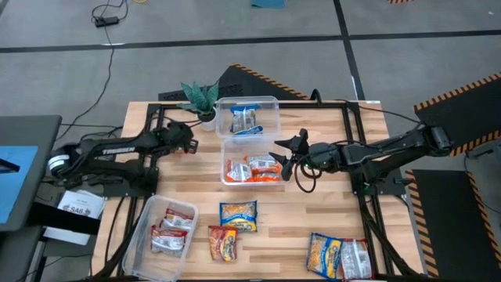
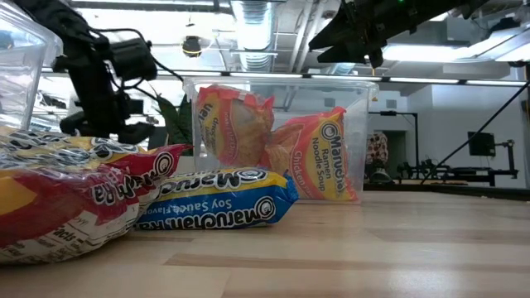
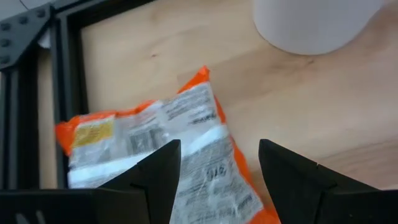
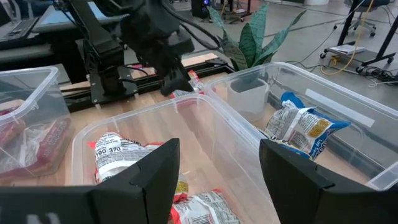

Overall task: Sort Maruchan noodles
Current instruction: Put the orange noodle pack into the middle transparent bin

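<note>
My left gripper [image 3: 219,144] is open and points down over an orange-red noodle packet [image 3: 155,137] that lies flat on the wood near the table's far left; its fingers stand above it, one to each side. In the high view that gripper [image 1: 190,141] hides the packet. My right gripper [image 1: 280,153] is open and hovers at the right rim of the middle tub [image 1: 224,163], which holds orange-red packets [image 1: 254,168]. The right wrist view shows these packets [image 4: 118,155] below my fingers. Loose packets lie near the table's near edge: blue-and-yellow [image 1: 238,215], red [image 1: 223,243] and another pair [image 1: 338,256].
The far tub [image 1: 274,106] holds blue packets [image 1: 244,120]. A tub at the near left [image 1: 145,227] holds red-and-silver packets [image 1: 172,231]. A potted plant [image 1: 202,98] in a white pot [image 3: 311,25] stands just beyond my left gripper. A black frame rail [image 1: 149,117] borders the table.
</note>
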`<state>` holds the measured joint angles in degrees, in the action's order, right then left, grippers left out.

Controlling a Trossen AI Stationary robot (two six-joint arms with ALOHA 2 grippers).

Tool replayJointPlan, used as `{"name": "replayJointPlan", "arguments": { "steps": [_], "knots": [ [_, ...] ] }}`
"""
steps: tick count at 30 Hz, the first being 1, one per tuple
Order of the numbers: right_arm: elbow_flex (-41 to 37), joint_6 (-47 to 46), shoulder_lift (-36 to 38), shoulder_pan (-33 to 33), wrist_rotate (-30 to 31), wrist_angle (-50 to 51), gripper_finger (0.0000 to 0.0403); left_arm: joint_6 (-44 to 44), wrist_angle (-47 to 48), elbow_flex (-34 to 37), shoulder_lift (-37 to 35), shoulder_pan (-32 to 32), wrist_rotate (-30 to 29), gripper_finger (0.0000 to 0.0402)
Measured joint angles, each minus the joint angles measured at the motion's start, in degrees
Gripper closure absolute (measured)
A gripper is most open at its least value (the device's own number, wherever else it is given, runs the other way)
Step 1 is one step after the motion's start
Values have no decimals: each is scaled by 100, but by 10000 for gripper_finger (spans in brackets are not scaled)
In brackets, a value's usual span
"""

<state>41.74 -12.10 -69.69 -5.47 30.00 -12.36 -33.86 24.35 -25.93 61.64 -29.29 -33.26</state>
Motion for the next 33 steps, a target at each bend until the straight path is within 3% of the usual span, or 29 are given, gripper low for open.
{"name": "replayJointPlan", "arguments": {
  "steps": [13, 16, 18, 23, 28, 33],
  "knots": [
    [0, 0, 1, 0, 0, 0, 159, -68, -318, -22, 1513, -230, 245, 197],
    [0, 0, 1, 0, 0, -1, 159, 180, -489, -34, 1750, -246, 181, 217],
    [0, 0, 2, 0, 0, -2, 159, 307, -498, -65, 1810, -252, 157, 250],
    [0, 1, 1, 0, 0, -1, 159, 671, -567, -185, 1714, -253, 198, 378],
    [0, 2, 2, 0, 0, 15, 159, 904, -522, -181, 1270, -51, -54, 393],
    [0, 4, 2, 0, 0, 17, 159, 943, -400, -184, 336, 382, -400, 399]
  ]
}}
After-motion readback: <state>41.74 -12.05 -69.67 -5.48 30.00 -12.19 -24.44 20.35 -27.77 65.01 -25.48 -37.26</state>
